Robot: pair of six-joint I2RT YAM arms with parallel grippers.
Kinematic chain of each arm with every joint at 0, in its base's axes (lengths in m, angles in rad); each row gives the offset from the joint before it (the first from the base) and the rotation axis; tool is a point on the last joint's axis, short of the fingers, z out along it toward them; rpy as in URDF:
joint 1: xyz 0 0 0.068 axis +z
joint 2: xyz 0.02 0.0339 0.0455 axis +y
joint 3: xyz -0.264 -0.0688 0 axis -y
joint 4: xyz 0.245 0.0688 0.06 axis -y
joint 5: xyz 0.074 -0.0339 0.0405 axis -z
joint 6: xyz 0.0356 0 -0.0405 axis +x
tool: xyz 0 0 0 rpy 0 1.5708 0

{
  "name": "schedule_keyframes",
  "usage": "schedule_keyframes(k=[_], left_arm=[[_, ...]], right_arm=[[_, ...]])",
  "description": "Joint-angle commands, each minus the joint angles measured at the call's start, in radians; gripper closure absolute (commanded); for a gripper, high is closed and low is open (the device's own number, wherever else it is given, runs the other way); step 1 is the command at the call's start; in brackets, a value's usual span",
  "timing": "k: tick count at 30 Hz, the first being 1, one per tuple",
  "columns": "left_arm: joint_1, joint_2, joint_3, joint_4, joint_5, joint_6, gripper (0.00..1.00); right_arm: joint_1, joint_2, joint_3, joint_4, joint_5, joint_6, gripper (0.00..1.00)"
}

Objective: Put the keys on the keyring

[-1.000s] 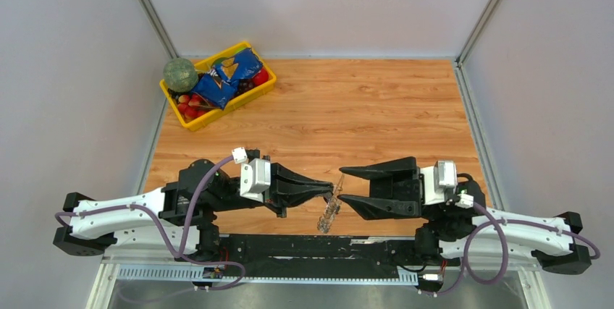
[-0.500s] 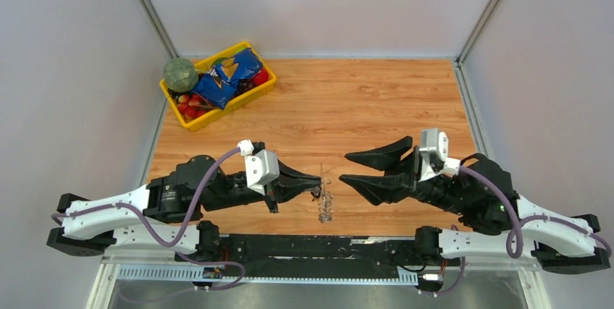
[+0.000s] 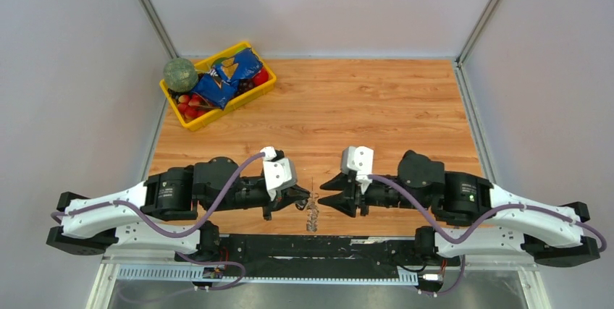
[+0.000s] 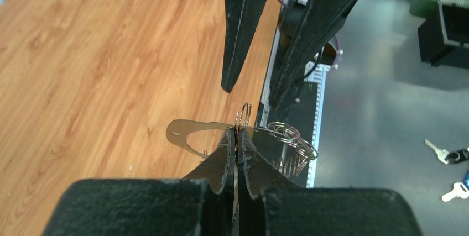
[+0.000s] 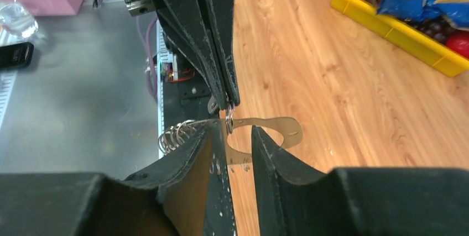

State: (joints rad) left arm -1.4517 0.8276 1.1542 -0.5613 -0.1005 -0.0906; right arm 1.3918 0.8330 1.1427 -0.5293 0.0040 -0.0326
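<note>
Left hand [image 4: 236,136]: clamped shut on the keyring [image 4: 193,126].
Right hand [image 5: 233,129]: part-open, just short of the ring, holding nothing.
Keyring: aloft over the worktop's [image 3: 376,106] near edge, midway; wire rings dangling.
Handling: probably light, stiff, slippery; pinch the flat band.

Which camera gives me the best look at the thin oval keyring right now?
Left wrist: the thin silvery oval keyring is close and unobstructed, pinched in the shut left tool. Right wrist shows it partly behind the right tool. Top external shows only a tiny glint between the tools.
</note>
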Motion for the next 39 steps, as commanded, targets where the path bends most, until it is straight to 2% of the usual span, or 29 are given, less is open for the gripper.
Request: schedule_keyframes(k=[1,4,12,22,26,33,39], left_arm=[[-0.004,0.009,0.012,-0.055,0.049,-0.005,1.00],[-0.004,0.016,-0.003,-0.063,0.082,0.003,1.00],[-0.004,0.019,-0.024,-0.065,0.095,0.025,1.00],[-0.004,0.007,-0.025,-0.060,0.094,0.036,1.00],[-0.005,0.004,-0.023,-0.061,0.094,0.037,1.00],[-0.004,-0.012,-0.023,-0.064,0.094,0.036,1.00],[-0.004,-0.009,-0.023,-0.063,0.094,0.038,1.00]], right_arm=[[0.005,0.038,0.060,-0.074,-0.092,-0.065,0.66],[0.005,0.068,0.084,-0.092,-0.119,-0.086,0.69],[0.004,0.133,0.124,-0.123,-0.135,-0.099,0.69],[0.004,0.159,0.110,-0.118,-0.130,-0.086,0.70],[0.004,0.165,0.102,-0.114,-0.135,-0.081,0.77],[0.004,0.174,0.100,-0.112,-0.130,-0.082,0.75],[0.004,0.188,0.102,-0.111,-0.133,-0.082,0.78]])
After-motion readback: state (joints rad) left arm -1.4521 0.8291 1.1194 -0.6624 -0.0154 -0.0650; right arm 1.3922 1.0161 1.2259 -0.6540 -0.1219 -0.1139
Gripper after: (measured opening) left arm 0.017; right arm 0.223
